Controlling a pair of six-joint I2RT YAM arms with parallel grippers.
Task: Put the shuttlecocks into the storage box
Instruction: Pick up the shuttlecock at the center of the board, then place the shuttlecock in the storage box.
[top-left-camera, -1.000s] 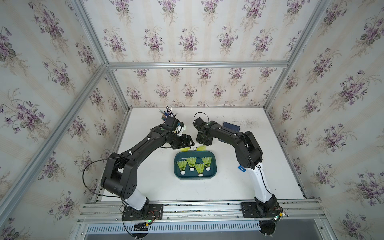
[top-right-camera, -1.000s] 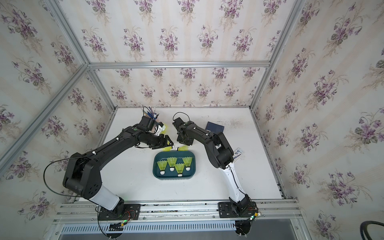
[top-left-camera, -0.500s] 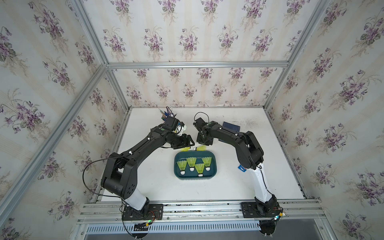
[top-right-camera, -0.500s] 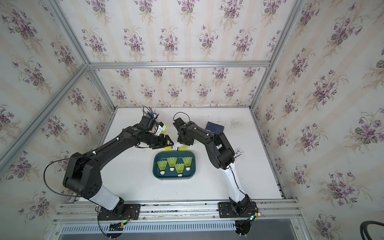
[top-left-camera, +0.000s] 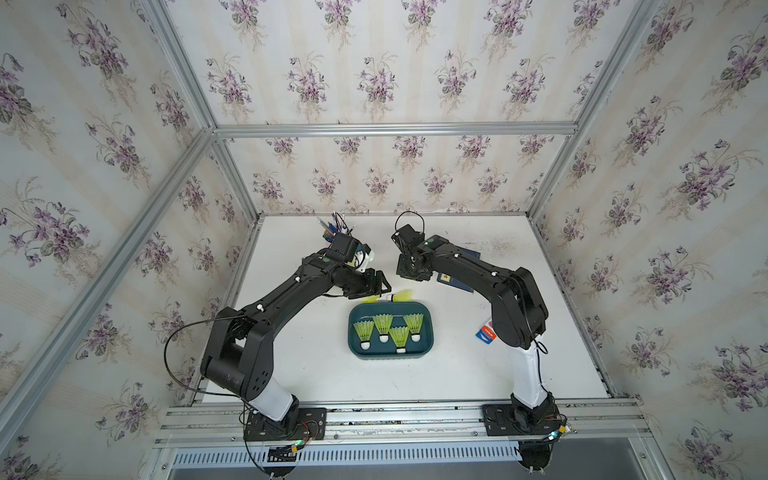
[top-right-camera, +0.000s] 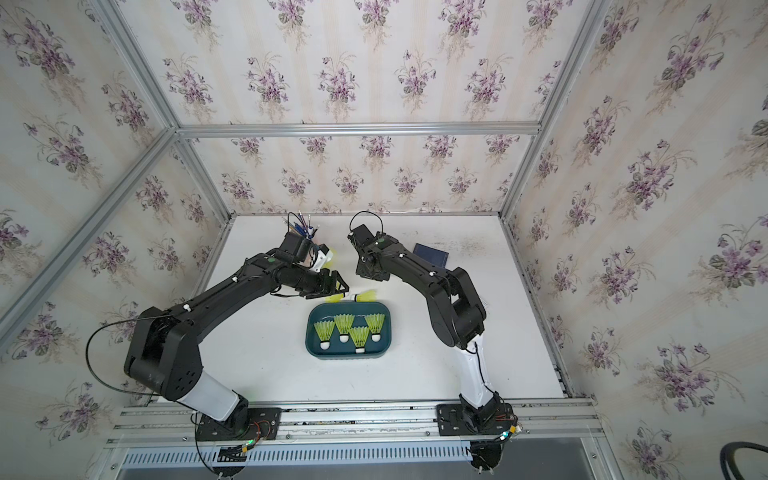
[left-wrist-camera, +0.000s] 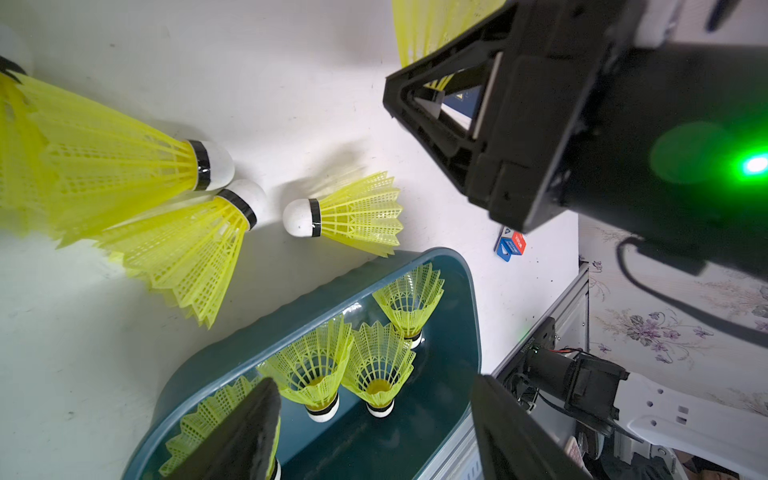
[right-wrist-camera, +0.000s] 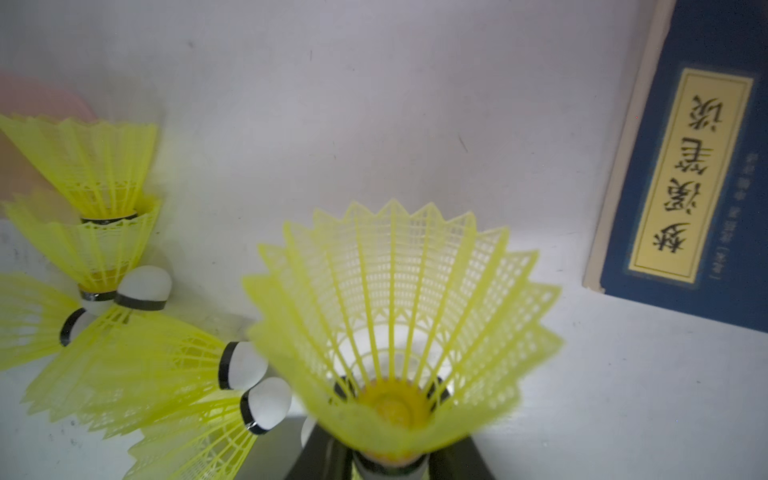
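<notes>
Right fingers (right-wrist-camera: 324, 457) tighter around half-hidden shuttlecock (right-wrist-camera: 399, 324)

Both top views look steeply down from high over the whole bench (top-left-camera: 311, 374), wrist cameras sit close above shuttlecocks (left-wrist-camera: 357, 212), left wrist shares the storage box (left-wrist-camera: 467, 324) with them

Four shuttlecocks (top-left-camera: 382, 325) stand in the storage box (top-left-camera: 390, 355); others lie on the table (top-left-camera: 316, 370) behind it.
</notes>
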